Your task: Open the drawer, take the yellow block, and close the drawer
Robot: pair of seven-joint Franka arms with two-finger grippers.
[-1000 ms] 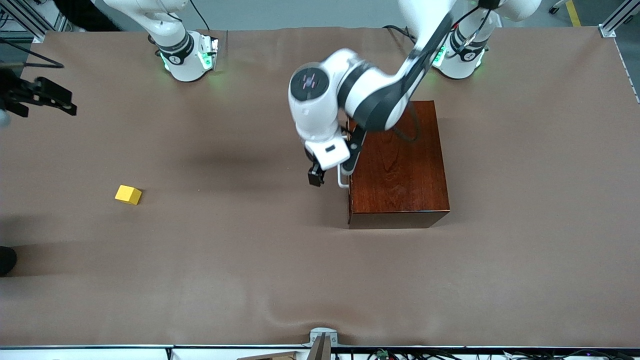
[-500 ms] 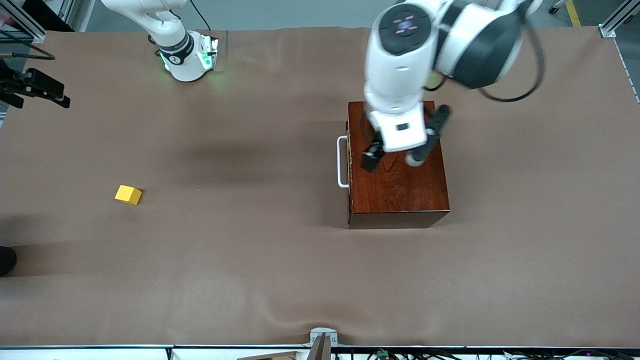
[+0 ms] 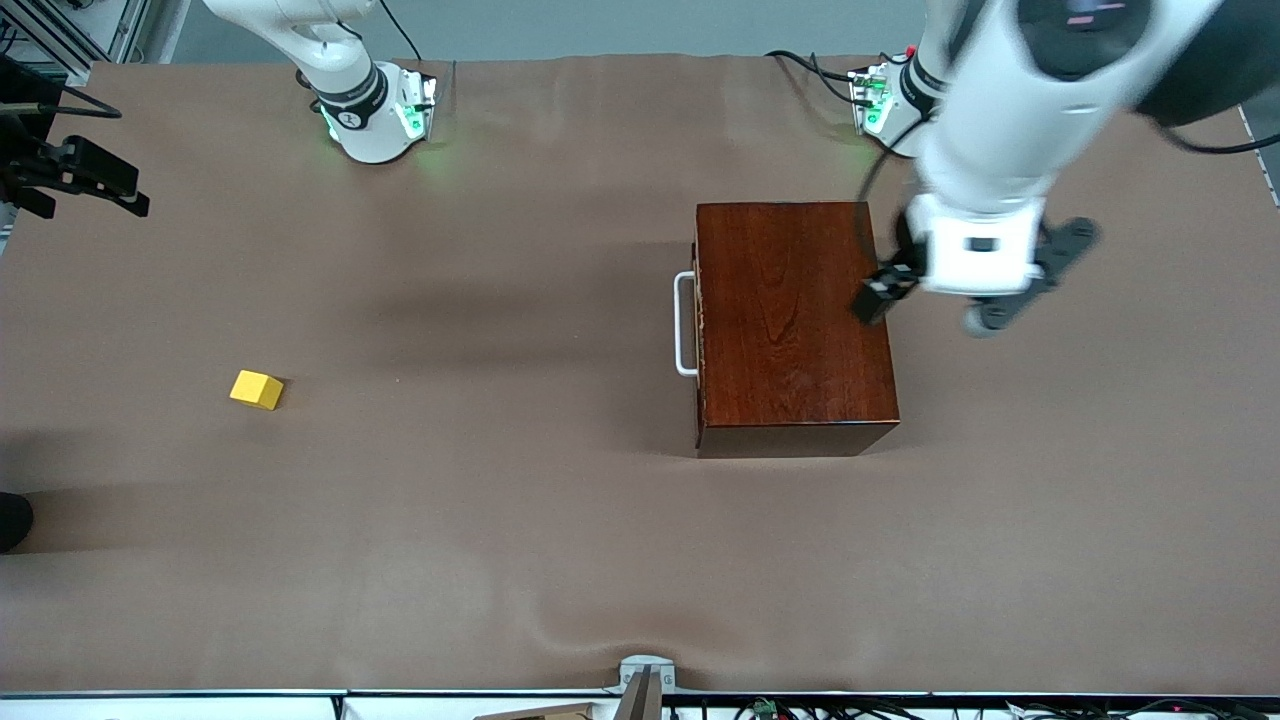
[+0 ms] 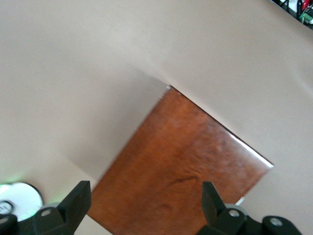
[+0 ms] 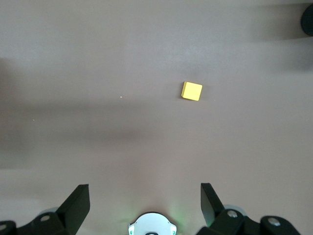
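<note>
The mahogany box [image 3: 790, 320] stands on the table with its drawer shut; the drawer's white handle [image 3: 685, 325] faces the right arm's end. The yellow block [image 3: 256, 389] lies on the bare table toward the right arm's end, well away from the box, and also shows in the right wrist view [image 5: 192, 91]. My left gripper [image 3: 935, 305] is open and empty in the air over the box's edge at the left arm's end; the left wrist view shows the box top [image 4: 186, 166] between its fingers. My right gripper [image 5: 145, 205] is open and empty, high above the table.
A brown cloth [image 3: 500, 520] covers the whole table. The right arm's base [image 3: 375, 110] and the left arm's base [image 3: 885, 105] stand along the table edge farthest from the front camera. A dark fixture [image 3: 75, 175] shows at the right arm's end.
My left gripper has swung up from beside the drawer handle, across the box top, to the box's edge at the left arm's end. The drawer stayed shut and the block did not move.
</note>
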